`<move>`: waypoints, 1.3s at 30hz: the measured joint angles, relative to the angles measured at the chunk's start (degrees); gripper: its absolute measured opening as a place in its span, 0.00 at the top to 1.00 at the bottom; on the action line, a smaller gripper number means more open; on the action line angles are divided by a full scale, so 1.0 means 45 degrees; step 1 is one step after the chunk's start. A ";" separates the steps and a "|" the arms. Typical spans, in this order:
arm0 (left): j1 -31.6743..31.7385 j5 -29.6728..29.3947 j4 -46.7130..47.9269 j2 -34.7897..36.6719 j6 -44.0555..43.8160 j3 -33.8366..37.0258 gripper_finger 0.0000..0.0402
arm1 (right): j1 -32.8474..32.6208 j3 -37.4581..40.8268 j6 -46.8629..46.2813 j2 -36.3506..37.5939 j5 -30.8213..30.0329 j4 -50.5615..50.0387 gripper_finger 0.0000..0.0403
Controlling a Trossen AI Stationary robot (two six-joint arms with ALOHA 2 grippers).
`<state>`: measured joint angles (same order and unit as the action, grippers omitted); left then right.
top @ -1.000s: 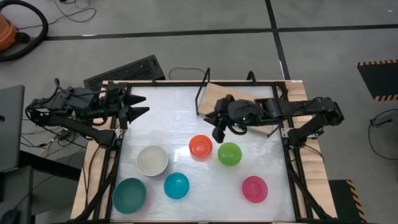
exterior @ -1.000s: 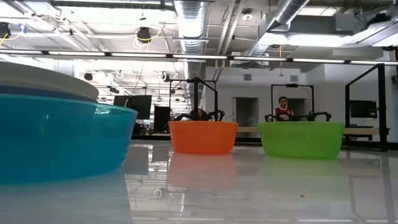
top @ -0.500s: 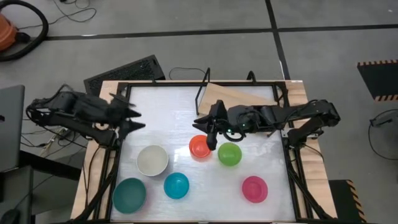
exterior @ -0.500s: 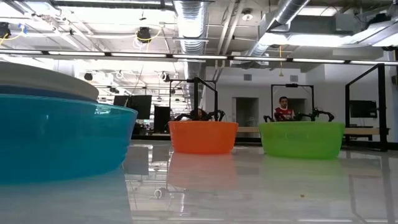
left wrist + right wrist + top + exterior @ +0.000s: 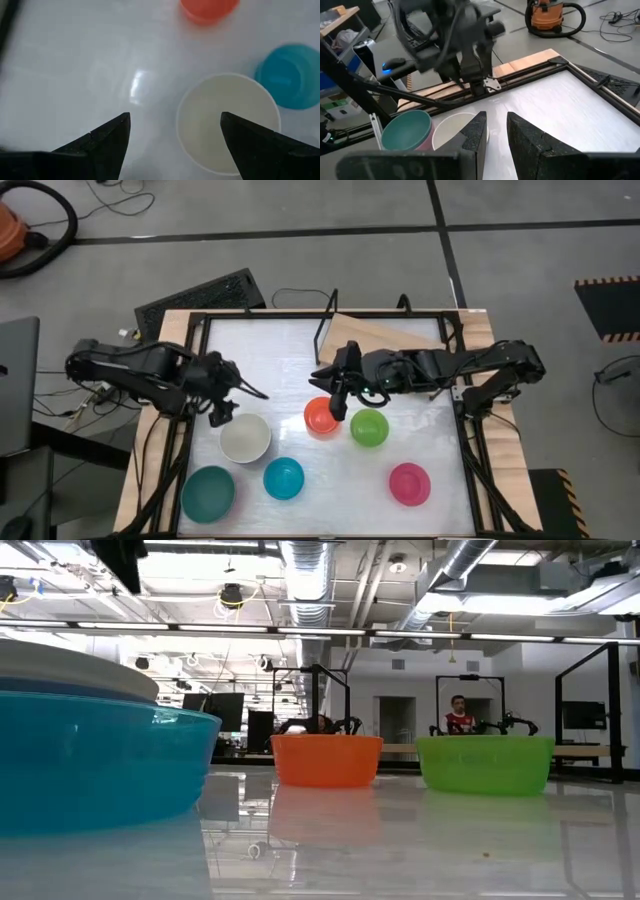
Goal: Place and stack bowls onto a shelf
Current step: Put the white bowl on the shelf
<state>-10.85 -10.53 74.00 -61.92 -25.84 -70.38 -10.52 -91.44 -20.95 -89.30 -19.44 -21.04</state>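
Left of frame centre, your white bowl (image 5: 245,437) sits mouth-up under the spread left claw (image 5: 222,416); right claw (image 5: 340,406), fingers narrowly parted, holds nothing above the orange-red bowl (image 5: 321,416).

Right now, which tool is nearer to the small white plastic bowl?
Left. The left tool hangs beside the small white plastic bowl; the right tool is farther off, near the orange-red bowl.

No words, labels, brands or numbers can be read anywhere in these views.
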 joint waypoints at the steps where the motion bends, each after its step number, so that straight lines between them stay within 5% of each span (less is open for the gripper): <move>1: 0.0077 0.0352 -0.0477 0.0194 0.0061 0.0550 0.27 | 0.0000 0.0000 0.0000 0.0000 0.0000 -0.0004 0.75; 13: 0.1180 0.2283 -0.3451 0.2090 -0.2688 0.6075 0.27 | 0.0107 -0.0002 0.0000 0.0000 -0.0010 -0.0568 0.75; 22: 0.1145 0.2270 -0.4252 0.1838 -0.3083 0.7009 0.30 | 0.0121 -0.0003 -0.0005 0.0005 -0.0005 -0.0786 0.75; 39: 0.0828 0.2278 -0.4601 0.1485 -0.2911 0.7376 0.59 | 0.0204 -0.0002 -0.0019 0.0010 0.0000 -0.1240 0.75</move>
<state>-7.13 -0.28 53.30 -55.23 -38.94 -37.19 -9.61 -91.45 -21.04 -89.25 -19.44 -26.62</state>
